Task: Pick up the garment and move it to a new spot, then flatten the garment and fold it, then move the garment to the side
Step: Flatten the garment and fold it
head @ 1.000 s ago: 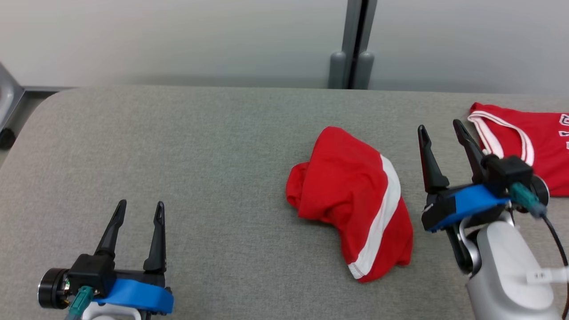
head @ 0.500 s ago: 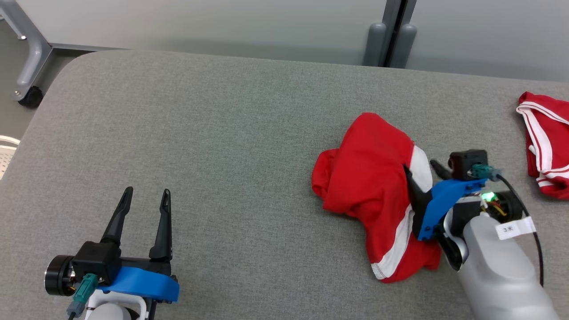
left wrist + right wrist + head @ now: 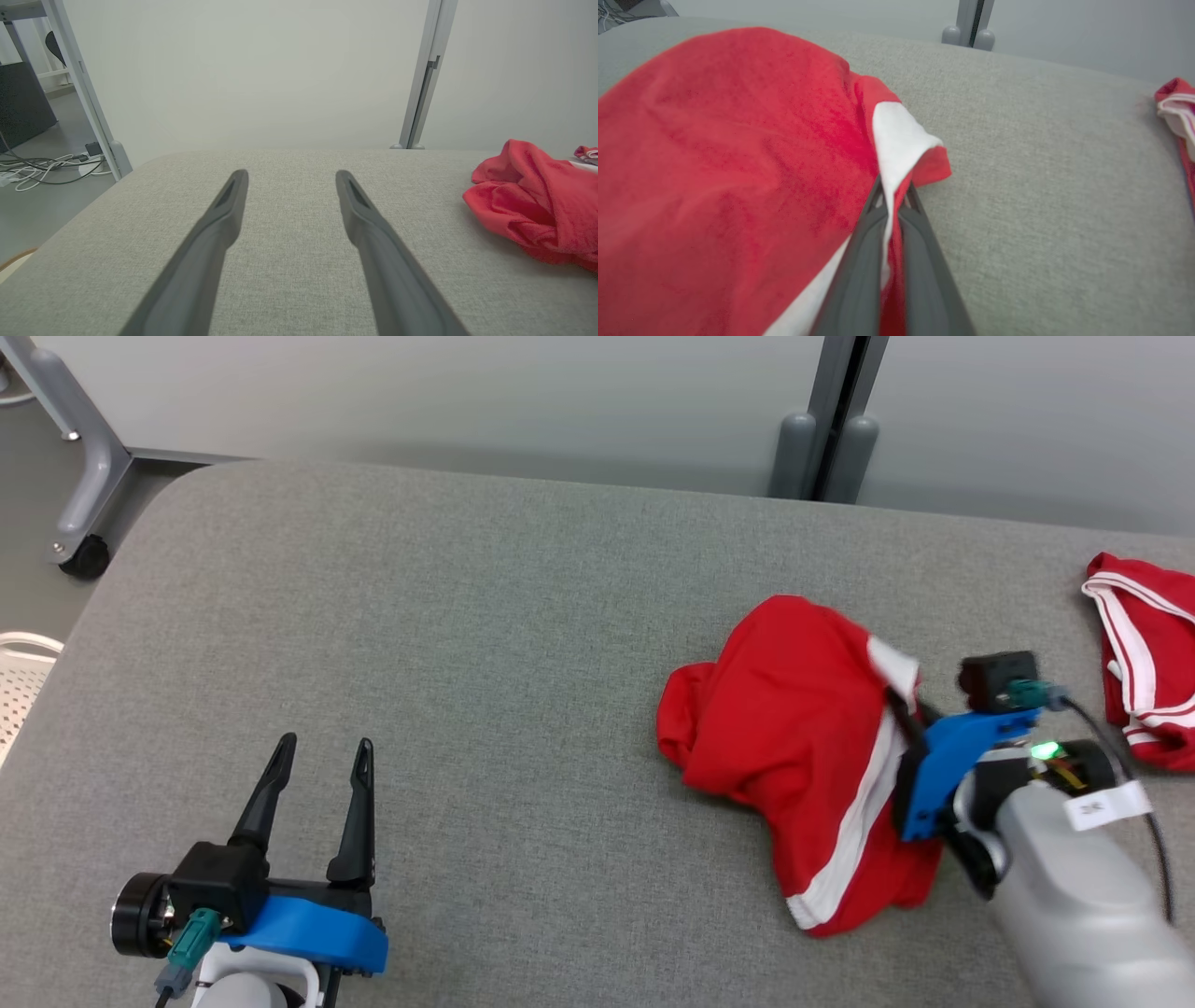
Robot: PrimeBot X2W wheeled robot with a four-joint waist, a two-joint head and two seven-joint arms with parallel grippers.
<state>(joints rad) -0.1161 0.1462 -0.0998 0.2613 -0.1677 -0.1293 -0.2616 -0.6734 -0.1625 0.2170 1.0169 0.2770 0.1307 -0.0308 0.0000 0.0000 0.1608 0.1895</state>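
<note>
Red garment is noted crumpled on the table in front of the grey post, its white-striped edge pinched by the right gripper. The left gripper is held spread, well left of the post. Cloth is judged light and limp, best taken at hems.

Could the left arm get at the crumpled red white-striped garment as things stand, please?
Probably, with a sideways stretch: bare grey table lies between the open left gripper and the red garment, whose edge the right gripper pinches.
</note>
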